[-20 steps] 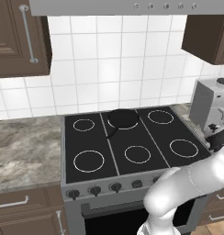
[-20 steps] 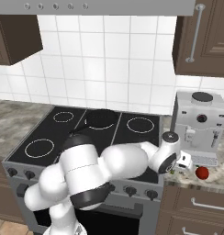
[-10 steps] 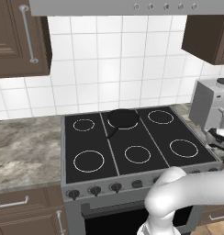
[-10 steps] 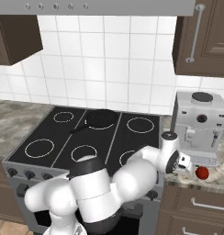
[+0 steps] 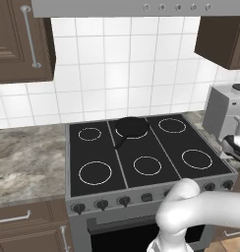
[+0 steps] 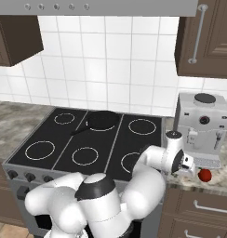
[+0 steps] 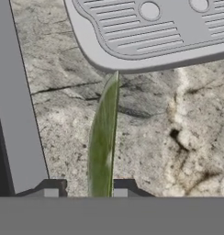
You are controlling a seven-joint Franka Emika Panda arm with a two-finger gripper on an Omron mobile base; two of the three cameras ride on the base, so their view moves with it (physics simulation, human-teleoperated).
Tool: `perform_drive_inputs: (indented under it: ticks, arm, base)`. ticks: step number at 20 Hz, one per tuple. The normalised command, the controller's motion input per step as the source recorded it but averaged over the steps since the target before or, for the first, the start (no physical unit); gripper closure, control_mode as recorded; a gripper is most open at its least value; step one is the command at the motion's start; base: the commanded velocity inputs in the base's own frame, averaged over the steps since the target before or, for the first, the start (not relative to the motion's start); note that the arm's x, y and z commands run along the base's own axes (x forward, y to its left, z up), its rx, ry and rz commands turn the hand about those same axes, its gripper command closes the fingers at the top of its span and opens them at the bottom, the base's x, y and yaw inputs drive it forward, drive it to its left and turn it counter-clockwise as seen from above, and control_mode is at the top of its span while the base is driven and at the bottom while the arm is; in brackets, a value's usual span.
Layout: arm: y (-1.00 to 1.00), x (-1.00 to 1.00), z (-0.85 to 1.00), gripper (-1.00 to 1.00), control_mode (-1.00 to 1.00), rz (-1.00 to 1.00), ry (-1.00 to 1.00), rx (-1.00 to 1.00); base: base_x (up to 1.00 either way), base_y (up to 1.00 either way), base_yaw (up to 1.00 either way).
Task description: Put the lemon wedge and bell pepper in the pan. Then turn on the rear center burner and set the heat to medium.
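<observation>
Presently the gripper (image 7: pixel 85 193) stood low over the stone surface (image 7: pixel 178 137) to the right of the cooktop (image 6: pixel 87 144), just in front of the coffee machine (image 6: pixel 201 123). In the hand view the lemon wedge (image 7: pixel 103 142), seen edge-on as a thin yellow-green sliver, ran up from between the two fingertips (image 7: pixel 51 189) toward the machine's drip tray (image 7: pixel 150 36). The jaws stood narrow on either side of the wedge; whether they yet pressed it could not be told.

The bell pepper (image 6: pixel 205 175) lay on the same surface, near the wrist and in front of the machine. The pan (image 6: pixel 103 120) sat on the rear center burner (image 5: pixel 133 129) with nothing seen in it.

Judgement: the step in hand was the grasp of the wedge, the first of the task. To do it well, the jaws should finish closing squarely across the thin faces, since so slim a piece may twist or slip out. The lift should go straight up, to clear the drip tray edge close ahead, before swinging left and back to the pan. Release should be low over the pan's middle, clear of its handle.
</observation>
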Motion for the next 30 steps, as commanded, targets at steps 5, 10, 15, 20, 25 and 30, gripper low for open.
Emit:
perform_drive_inputs:
  ticks: [5, 10, 15, 20, 25, 30]
  arm:
    - [-0.19, -0.02, -0.07, 1.0, -1.0, 0.0, 0.0, 0.06]
    - [-0.19, 0.0, 0.0, 1.0, -1.0, 0.0, -0.01, 0.06]
    - [-0.12, -0.04, 0.0, 1.0, -1.0, -0.01, -0.04, 0.04]
    - [0.03, -0.2, 0.2, 1.0, -1.0, 0.0, -0.2, 0.01]
    - [0.35, -0.26, 0.32, 1.0, -1.0, 0.0, -0.26, 0.0]
    - [0.53, -0.27, 0.48, 1.0, -1.0, 0.0, -0.19, 0.0]
  base:
    - [0.0, 0.0, 0.0]
    - [0.0, 0.0, 0.0]
    - [0.0, 0.0, 0.0]
    - [0.0, 0.0, 0.0]
    - [0.0, 0.0, 0.0]
    - [0.0, 0.0, 0.0]
